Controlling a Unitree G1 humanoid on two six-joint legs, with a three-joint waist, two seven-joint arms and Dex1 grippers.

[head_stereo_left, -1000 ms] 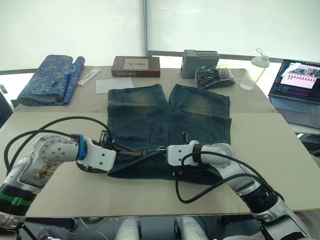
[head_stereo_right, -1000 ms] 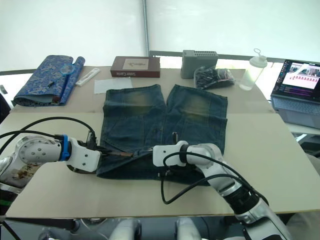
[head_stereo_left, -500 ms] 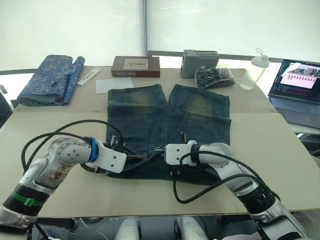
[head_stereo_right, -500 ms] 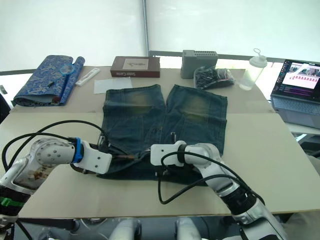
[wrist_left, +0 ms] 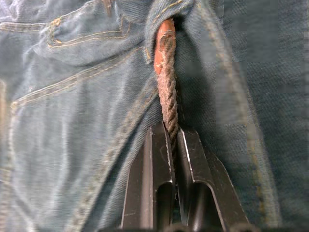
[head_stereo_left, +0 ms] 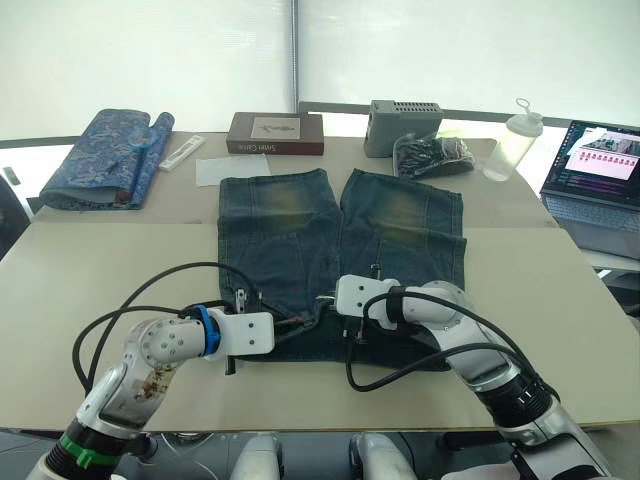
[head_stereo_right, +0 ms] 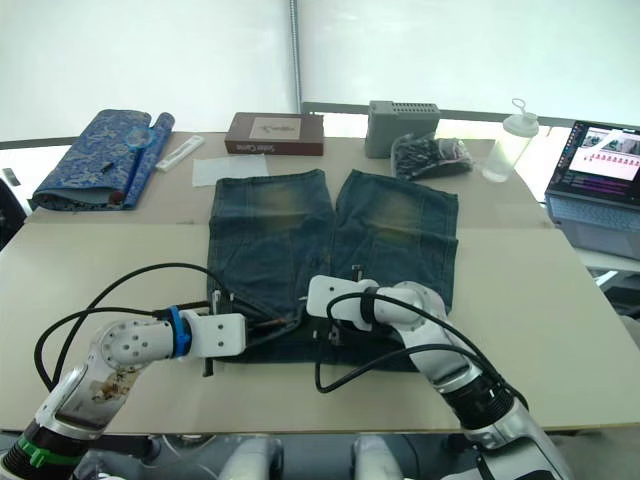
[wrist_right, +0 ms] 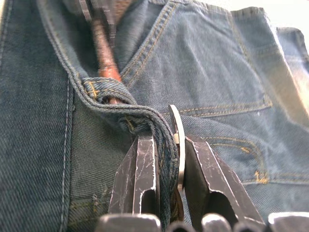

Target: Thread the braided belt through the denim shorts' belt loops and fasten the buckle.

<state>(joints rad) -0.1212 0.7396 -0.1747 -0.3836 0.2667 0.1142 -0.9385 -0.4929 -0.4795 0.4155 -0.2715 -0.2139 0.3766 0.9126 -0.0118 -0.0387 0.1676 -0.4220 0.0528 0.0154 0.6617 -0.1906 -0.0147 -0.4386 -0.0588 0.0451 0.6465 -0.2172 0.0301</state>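
The denim shorts (head_stereo_left: 340,250) lie flat on the table, waistband toward me. My left gripper (wrist_left: 173,130) is shut on the braided belt (wrist_left: 167,92). The belt's reddish-brown tip (wrist_left: 165,34) goes under a fold of denim at the waistband. My right gripper (wrist_right: 166,140) is shut on a stitched denim fold of the waistband. Just beyond its fingers the belt (wrist_right: 104,53) passes under a belt loop (wrist_right: 108,94). In the head views the left gripper (head_stereo_left: 297,323) and right gripper (head_stereo_left: 326,304) nearly meet at the middle of the waistband. The buckle shows at my right gripper's fingers, beside the denim.
Along the far edge are a blue patterned fabric roll (head_stereo_left: 100,160), a brown box (head_stereo_left: 275,133), a grey box (head_stereo_left: 400,113), a black bag (head_stereo_left: 432,155) and a bottle (head_stereo_left: 510,150). A laptop (head_stereo_left: 600,165) stands far right. Black cables (head_stereo_left: 150,300) loop over my arms.
My left gripper has slid right along the waistband with the belt, closing on the right gripper. The right gripper has held its place on the denim.
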